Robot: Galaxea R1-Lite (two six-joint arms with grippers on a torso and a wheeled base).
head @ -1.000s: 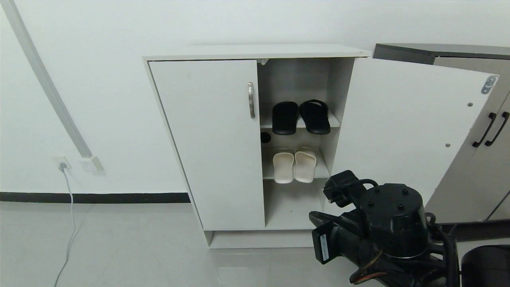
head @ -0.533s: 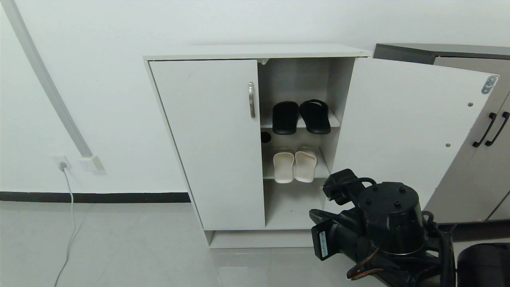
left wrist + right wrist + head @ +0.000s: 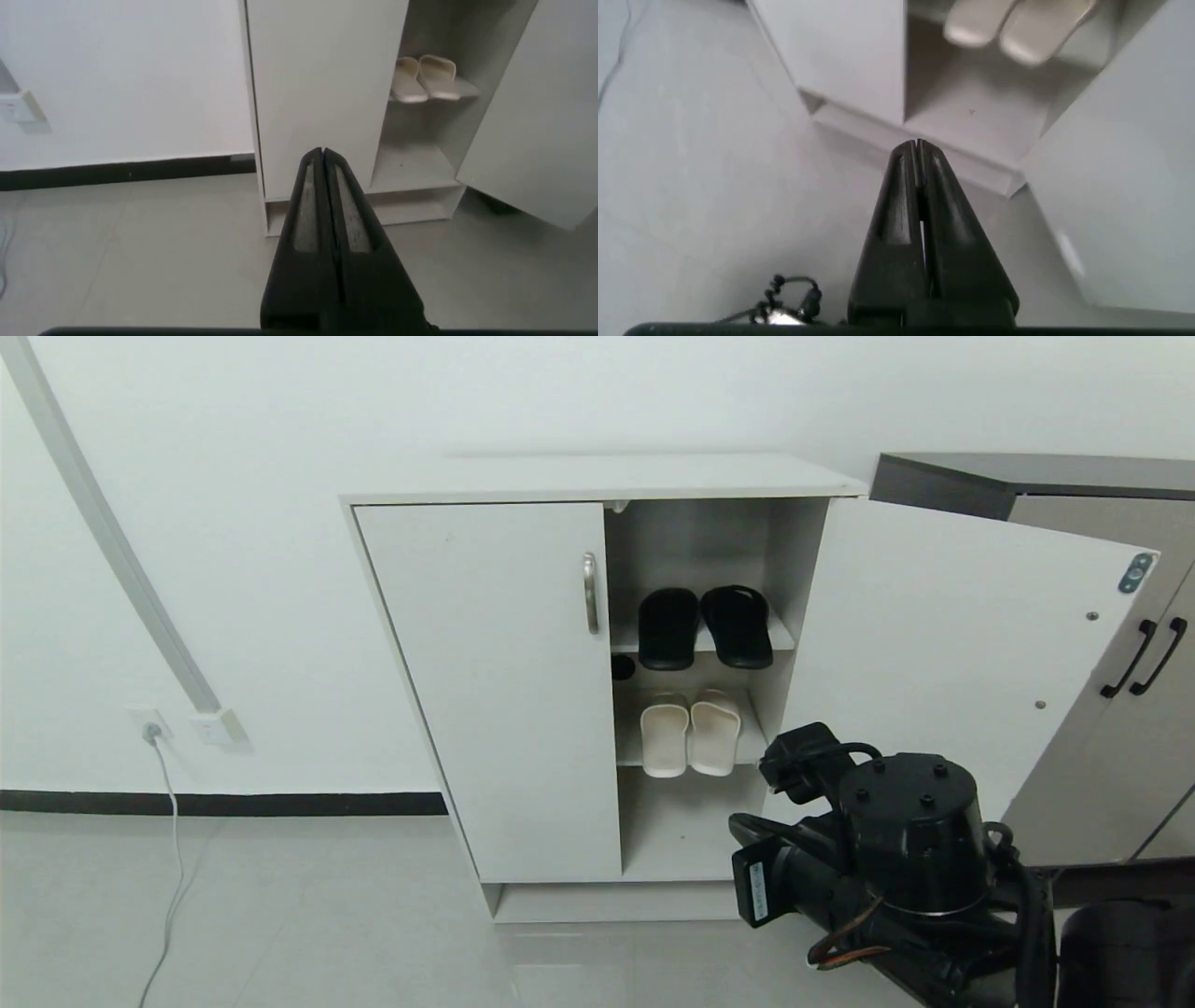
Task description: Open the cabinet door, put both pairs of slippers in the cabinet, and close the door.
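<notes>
Half of the cabinet [image 3: 597, 476] interior is hidden behind the shut left door [image 3: 495, 691], a flat matt white panel with a slim metal bar handle [image 3: 589, 593]. The right door [image 3: 934, 635] stands swung wide, its lower corner covered by my right arm [image 3: 901, 845]. Inside the cabinet, the black slippers [image 3: 705, 627] sit side by side on the upper shelf, and the smooth cream slippers [image 3: 691, 733], round-toed, sit on the shelf below. I cannot make out what the small dark round thing [image 3: 623, 665] between the shelves is. My left pincer [image 3: 322, 163] and right pincer [image 3: 918, 154] hang before the cabinet, each pressed fully together on nothing.
</notes>
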